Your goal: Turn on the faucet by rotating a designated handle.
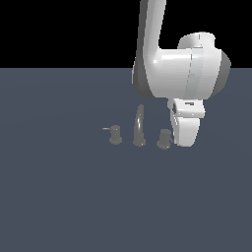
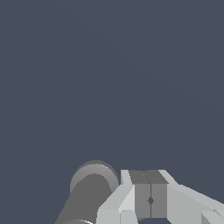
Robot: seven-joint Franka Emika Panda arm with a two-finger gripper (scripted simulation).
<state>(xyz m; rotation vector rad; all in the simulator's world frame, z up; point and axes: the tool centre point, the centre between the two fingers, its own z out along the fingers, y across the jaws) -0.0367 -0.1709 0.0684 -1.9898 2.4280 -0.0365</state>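
I see the faucet [image 1: 140, 129] standing near the middle of a flat slate-blue bench [image 1: 59, 197], with wide bare surface around it on every side and a black backdrop above the far edge. Its tall curved spout [image 1: 140, 123] rises between two stubs: a small upright knob [image 1: 115, 135] with a lever on the exterior view's left, and the handle [image 1: 163, 139] on the exterior view's right. My white arm [image 1: 177, 69] comes down just beside that handle, and the gripper [image 1: 183, 140] hangs low at its right; I cannot tell whether they touch. The wrist view gives me what the exterior view does not: the gripper [image 2: 150, 200] fingers [image 2: 141, 197] are pressed together, nothing between them, with a grey cylinder, seemingly the handle [image 2: 89, 190], close alongside.
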